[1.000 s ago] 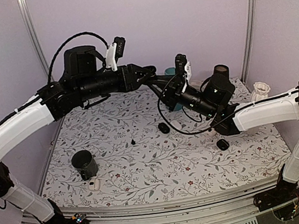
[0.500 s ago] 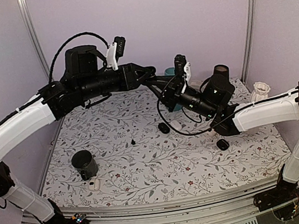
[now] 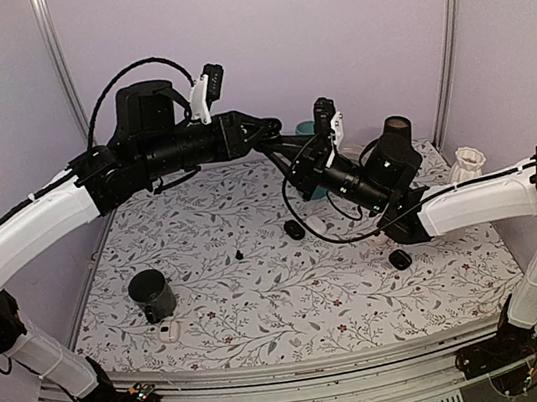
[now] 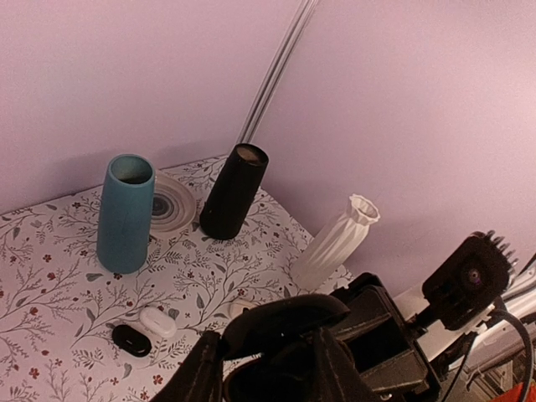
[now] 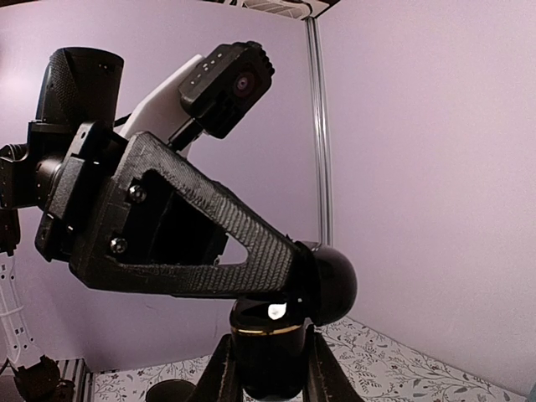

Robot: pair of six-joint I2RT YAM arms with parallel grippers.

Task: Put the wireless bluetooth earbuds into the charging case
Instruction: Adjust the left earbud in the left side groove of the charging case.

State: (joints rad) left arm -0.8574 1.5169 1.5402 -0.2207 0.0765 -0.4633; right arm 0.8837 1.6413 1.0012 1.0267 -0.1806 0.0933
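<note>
The bench (image 3: 264, 303) is white, printed with grey sprigs and small red flowers. At two o'clock of the teal tube (image 4: 126, 213) stands a black tube (image 4: 234, 191). The charging case (image 5: 266, 364) is glossy black.

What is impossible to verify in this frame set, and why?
1. Whether the left gripper holds an earbud: left wrist view, everything there is black on black.
2. Inside of the charging case: right wrist view, the left gripper covers it.
3. Dark speck on the table: top view, too small to identify.

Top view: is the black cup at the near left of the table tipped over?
No, the black cup stands upright on the table, its open mouth facing up.
</note>
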